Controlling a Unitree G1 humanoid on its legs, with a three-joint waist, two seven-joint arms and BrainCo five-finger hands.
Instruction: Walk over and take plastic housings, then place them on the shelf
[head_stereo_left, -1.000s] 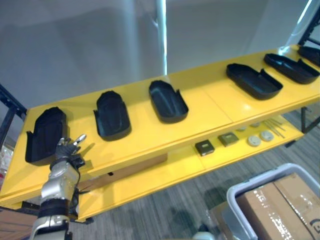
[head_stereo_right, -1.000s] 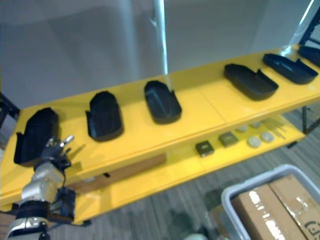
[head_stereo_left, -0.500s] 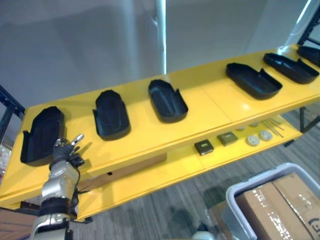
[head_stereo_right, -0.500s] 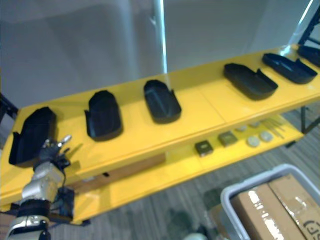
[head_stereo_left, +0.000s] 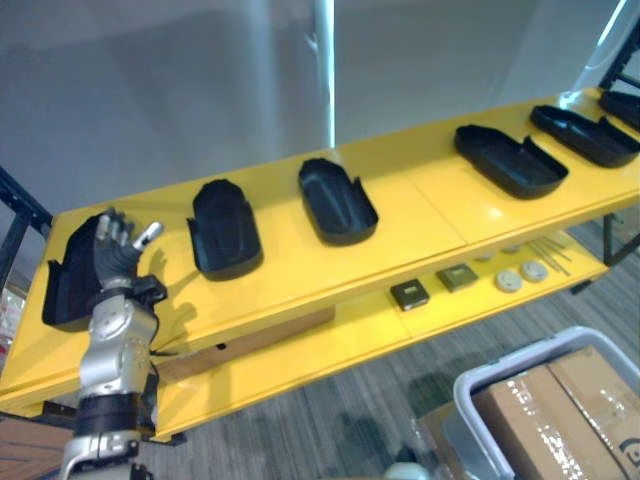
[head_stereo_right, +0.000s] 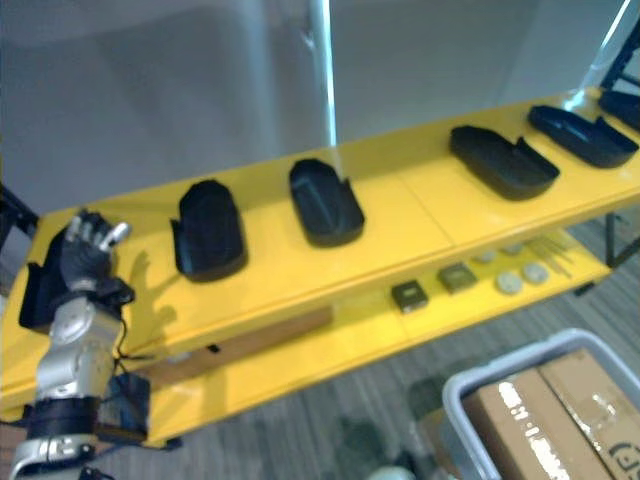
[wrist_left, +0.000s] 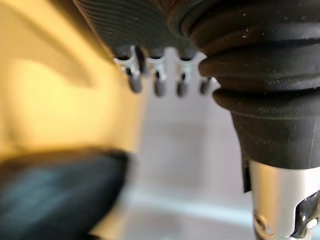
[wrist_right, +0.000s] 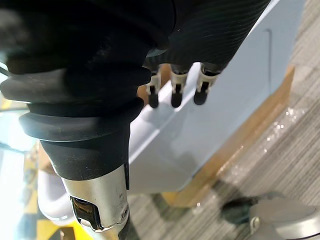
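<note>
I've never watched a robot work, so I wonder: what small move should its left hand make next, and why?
Probably draw the left hand back from the yellow shelf. It hangs open and empty over the leftmost black plastic housing, which already lies on the shelf, so nothing seems left to do there.

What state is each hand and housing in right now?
Left hand: open, empty, raised by the leftmost housing.
Right hand: open, empty.
Leftmost housing: lying on the top shelf, ungripped.
Second housing: lying on the top shelf.
Third housing: hollow side up on the shelf.
Grey bin: holding a cardboard box.
</note>
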